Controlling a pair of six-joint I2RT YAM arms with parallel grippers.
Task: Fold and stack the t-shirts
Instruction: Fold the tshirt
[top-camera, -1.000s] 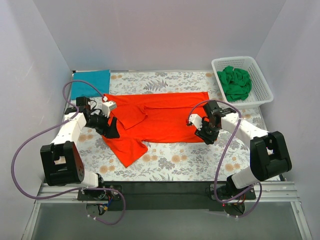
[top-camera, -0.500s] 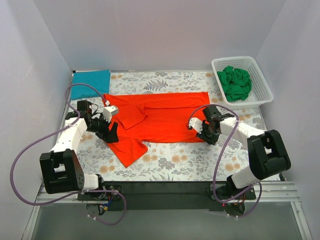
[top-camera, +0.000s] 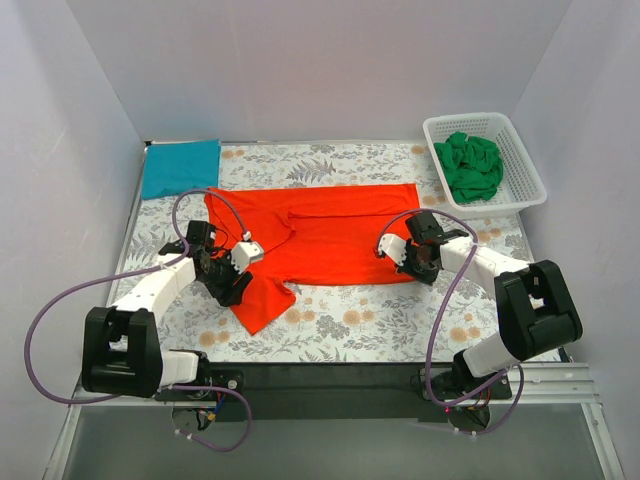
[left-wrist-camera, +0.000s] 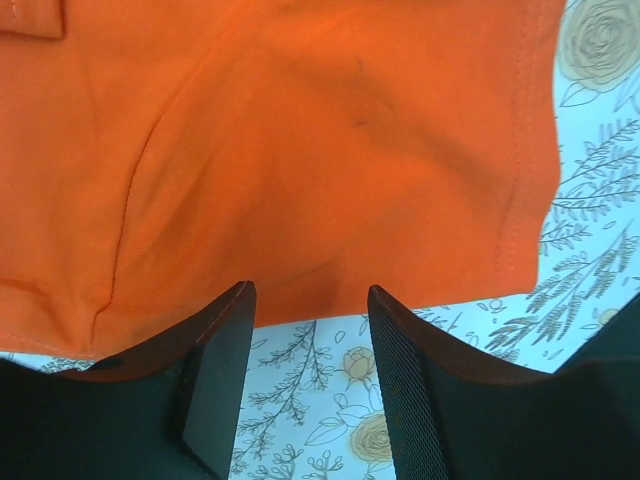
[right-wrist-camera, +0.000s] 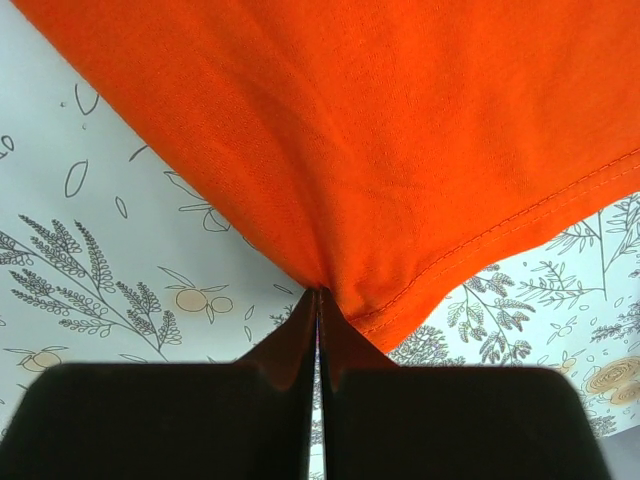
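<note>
An orange t-shirt (top-camera: 320, 235) lies spread across the middle of the flowered table, its near-left sleeve (top-camera: 262, 300) pointing at the front edge. My left gripper (top-camera: 232, 285) is open and low at that sleeve's left edge; in the left wrist view the sleeve hem (left-wrist-camera: 300, 200) lies just beyond the open fingertips (left-wrist-camera: 225, 340). My right gripper (top-camera: 415, 262) is shut on the shirt's near-right hem corner; the right wrist view shows the cloth (right-wrist-camera: 400, 180) pinched at my gripper (right-wrist-camera: 318, 300). A folded teal shirt (top-camera: 180, 166) lies at the far left corner.
A white basket (top-camera: 520, 170) at the far right holds a crumpled green shirt (top-camera: 470, 165). Purple cables loop from both arms over the table's near corners. White walls close in the left, back and right sides.
My left gripper has moved from just above the near-left sleeve's left edge down toward the front, to the near-left sleeve. My right gripper has stayed at the near-right hem corner.
</note>
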